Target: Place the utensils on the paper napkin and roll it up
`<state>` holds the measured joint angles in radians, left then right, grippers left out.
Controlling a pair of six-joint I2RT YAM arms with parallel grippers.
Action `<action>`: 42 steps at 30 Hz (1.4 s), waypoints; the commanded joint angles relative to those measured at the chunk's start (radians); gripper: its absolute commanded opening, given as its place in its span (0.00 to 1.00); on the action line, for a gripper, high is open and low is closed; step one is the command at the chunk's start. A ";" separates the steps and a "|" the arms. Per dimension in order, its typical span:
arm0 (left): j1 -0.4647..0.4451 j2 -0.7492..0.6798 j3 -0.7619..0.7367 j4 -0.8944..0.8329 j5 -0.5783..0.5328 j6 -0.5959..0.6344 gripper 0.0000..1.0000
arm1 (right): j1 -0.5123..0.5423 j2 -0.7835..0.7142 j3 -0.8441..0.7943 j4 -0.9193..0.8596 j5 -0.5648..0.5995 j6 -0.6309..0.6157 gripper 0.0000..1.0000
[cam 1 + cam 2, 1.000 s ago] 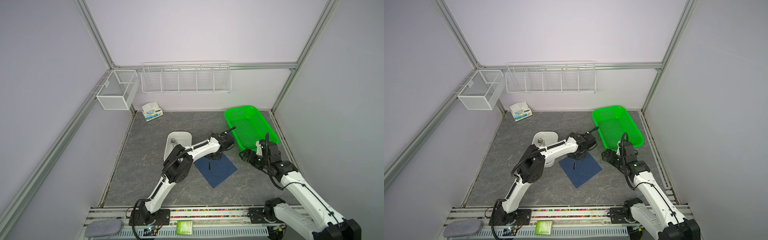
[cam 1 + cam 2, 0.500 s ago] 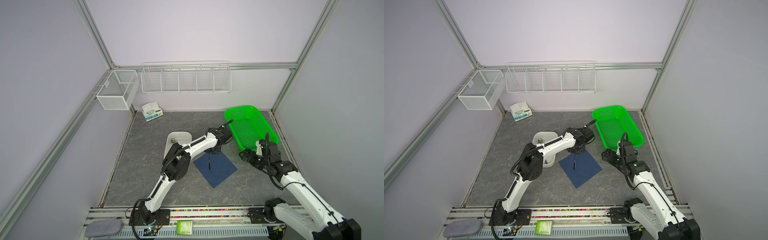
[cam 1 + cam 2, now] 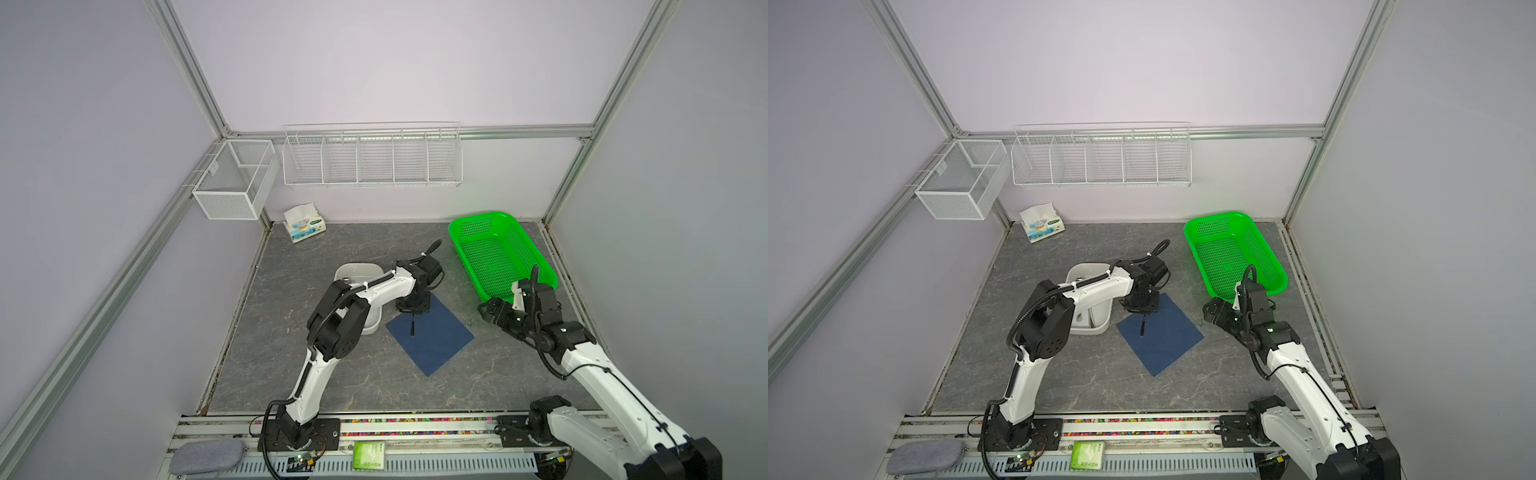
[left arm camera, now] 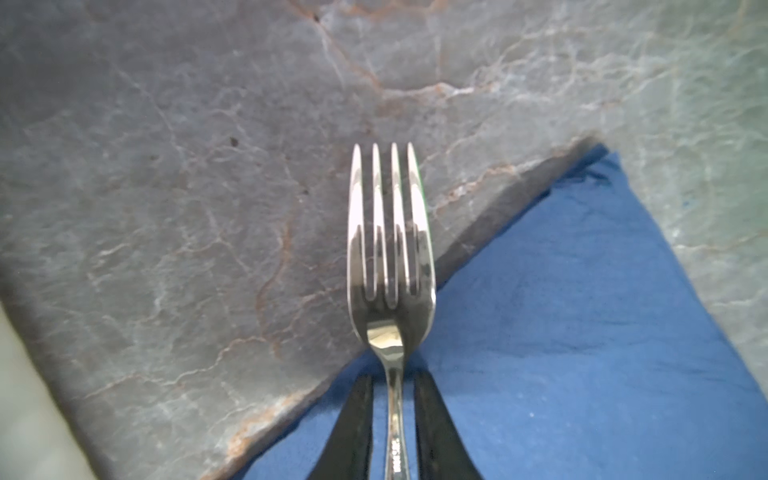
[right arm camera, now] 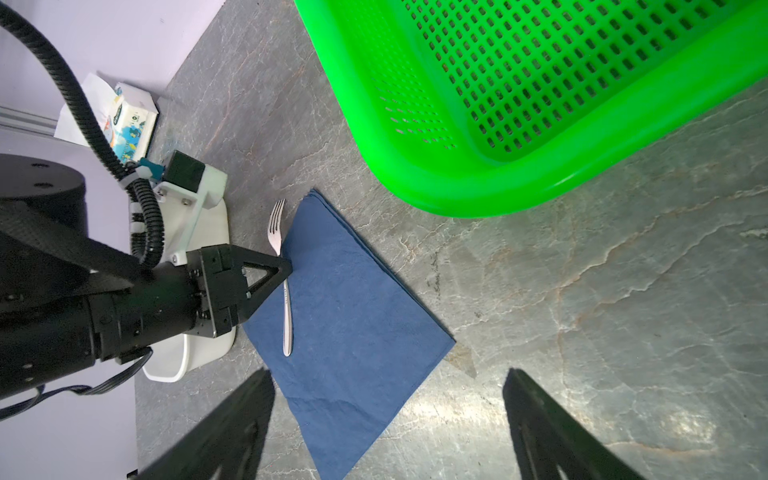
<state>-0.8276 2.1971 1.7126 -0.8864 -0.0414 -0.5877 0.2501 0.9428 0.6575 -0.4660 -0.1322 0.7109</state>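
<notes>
Change: over the last second the left gripper (image 3: pixel 412 309) shifted slightly above the napkin edge by the white tub (image 3: pixel 357 270). The fork (image 3: pixel 412 326) shifted a little toward the tub and the back edge of the sheet, and the right arm did not move.
Left jaws: narrow. In the left wrist view the gripper's two black fingers (image 4: pixel 361 415) flank the fork's handle, with a sliver of blue showing on each side (so parted, not pinching).
Right jaws: the right gripper (image 5: pixel 388 372) is spread wide with nothing between its fingers. It hangs near the green basket (image 3: pixel 503 249), just off the napkin's corner.
Meaning: I judge the first utensil to be set down and let go. The spoon and knife are not on the sheet, and rolling has not begun.
Fork, position: it lies flat with its handle on the paper napkin (image 5: pixel 353 332), near the edge on the tub's side. Its tines overhang onto the grey stone tabletop (image 4: pixel 166 208) (it may need nudging inward before the roll).
Fork, look: slim, bright polished steel with four tines and faint stamped lettering on the handle.
Napkin, look: dark navy, square and lying flat. Layered edges show at one corner and there is a soft crease.
Spoon, knife: not made out, and I cannot tell what the tub holds.
</notes>
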 commanded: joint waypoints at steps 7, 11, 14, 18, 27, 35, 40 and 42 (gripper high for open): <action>0.003 -0.014 -0.031 0.059 0.048 0.020 0.16 | -0.005 0.001 -0.005 0.011 -0.011 0.015 0.89; 0.004 -0.019 -0.035 0.055 0.025 0.019 0.10 | -0.005 -0.001 -0.001 0.008 -0.011 0.017 0.89; 0.004 -0.023 -0.032 0.045 -0.006 0.022 0.05 | -0.005 -0.002 -0.001 0.005 -0.009 0.016 0.89; 0.005 -0.041 -0.030 0.043 -0.028 0.029 0.03 | -0.005 -0.008 -0.002 0.003 -0.009 0.016 0.89; 0.004 -0.120 -0.051 0.084 -0.029 0.032 0.00 | -0.006 -0.013 -0.001 0.000 -0.005 0.017 0.89; -0.005 -0.169 -0.102 0.116 -0.003 0.040 0.00 | -0.005 -0.010 -0.001 0.001 -0.001 0.015 0.89; -0.008 -0.158 -0.120 0.120 0.020 0.038 0.00 | -0.005 -0.002 -0.002 0.017 -0.023 0.016 0.89; -0.010 -0.180 -0.152 0.176 0.078 0.027 0.00 | -0.005 -0.003 -0.007 0.041 -0.057 0.007 0.91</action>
<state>-0.8284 2.0476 1.5906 -0.7643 -0.0254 -0.5636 0.2501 0.9428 0.6575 -0.4633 -0.1440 0.7109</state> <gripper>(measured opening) 0.048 0.904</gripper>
